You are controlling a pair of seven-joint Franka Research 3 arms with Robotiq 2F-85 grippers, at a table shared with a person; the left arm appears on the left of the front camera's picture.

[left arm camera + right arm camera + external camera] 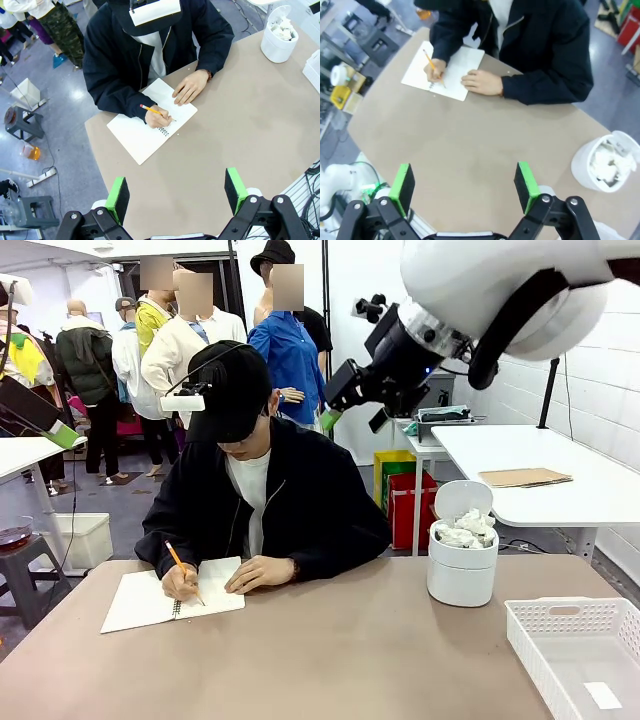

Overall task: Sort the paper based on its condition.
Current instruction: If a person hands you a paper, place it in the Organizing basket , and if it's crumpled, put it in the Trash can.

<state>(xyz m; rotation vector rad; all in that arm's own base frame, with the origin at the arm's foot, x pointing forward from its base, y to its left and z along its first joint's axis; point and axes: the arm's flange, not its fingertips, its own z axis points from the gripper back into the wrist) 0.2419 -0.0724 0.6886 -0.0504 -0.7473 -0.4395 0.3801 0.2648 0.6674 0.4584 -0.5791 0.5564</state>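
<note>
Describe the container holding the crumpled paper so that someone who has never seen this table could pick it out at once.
Start at the brown table where a person writes in a notebook. On the robot's right side stands a white round bin, lid flipped up, stuffed with crumpled paper. The white basket beside it is rectangular, low and perforated.

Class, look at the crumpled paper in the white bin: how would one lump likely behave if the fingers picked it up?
The paper is creased all over, so it probably squashes rather than staying stiff. It looks airy, so likely light for its size. The lumps are heaped together in the bin, so a neighbour may well lift out too.
</note>
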